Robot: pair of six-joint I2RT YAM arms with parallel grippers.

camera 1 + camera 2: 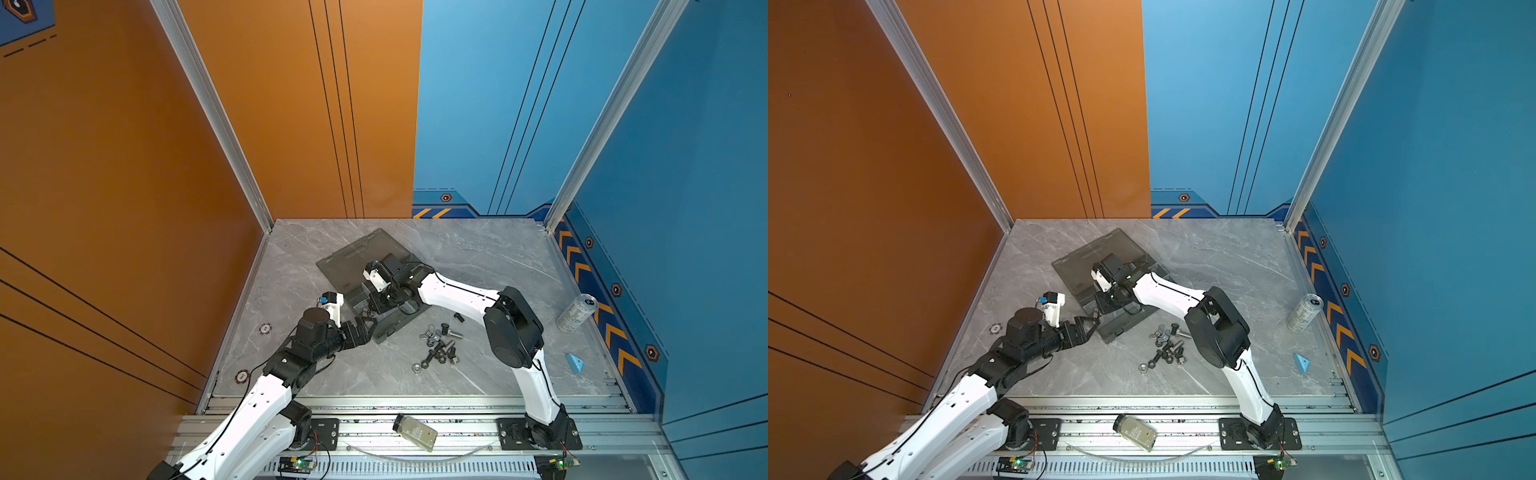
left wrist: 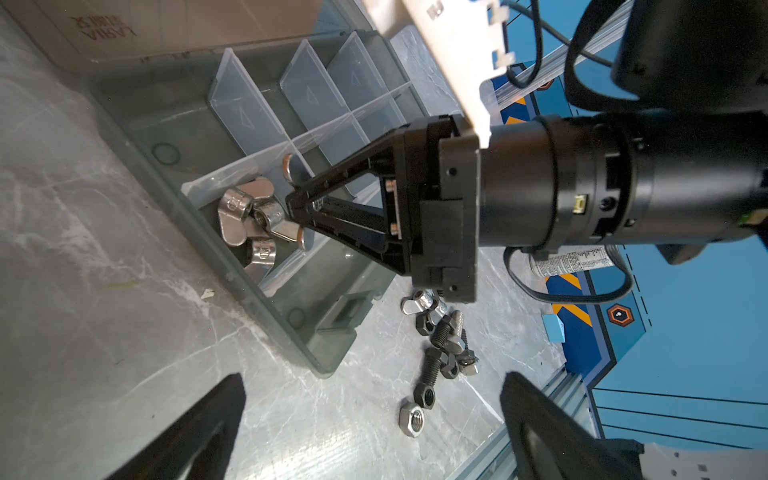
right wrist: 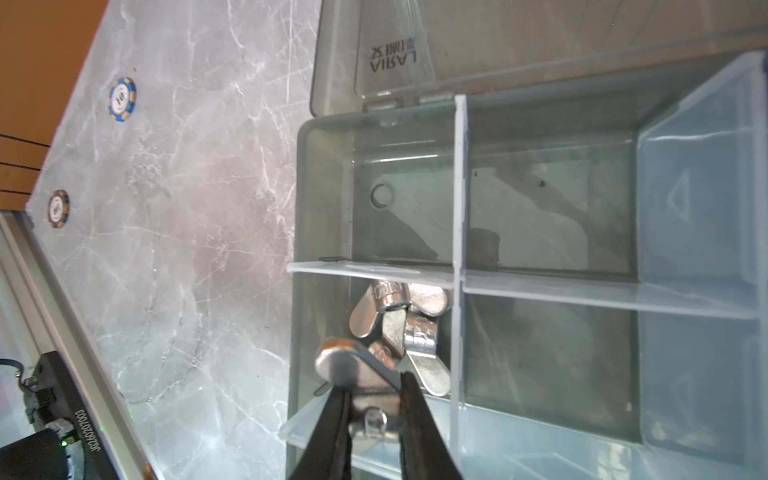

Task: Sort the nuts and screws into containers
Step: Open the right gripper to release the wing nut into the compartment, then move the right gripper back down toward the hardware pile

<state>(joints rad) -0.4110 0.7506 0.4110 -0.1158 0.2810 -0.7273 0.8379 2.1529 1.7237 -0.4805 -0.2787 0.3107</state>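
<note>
While two white-and-black arms reached over one grey marble desk (image 1: 478, 257), one smoky-grey organiser box (image 1: 353, 257) lay open near its middle, with the lid flat behind it. Pale dividers split it into containers (image 2: 257, 104), too hidden to count.

The left pincer (image 1: 365, 328) hovered just beside the box's near edge, spread wide and empty. The right pincer (image 3: 372, 384) reached into a cell against the box's side wall. It was closed narrowly on one wing nut (image 3: 336, 357), above about three more nuts (image 3: 399, 316) lying there.

One silver can (image 1: 577, 312) stood near the desk's right edge. One bottle (image 1: 415, 432) lay on the front rail. One blue wedge (image 1: 575, 363) and two poker chips (image 1: 266, 329) sat apart. Loose screws (image 1: 436, 355) and nuts were bunched right of the box, roughly a dozen.
</note>
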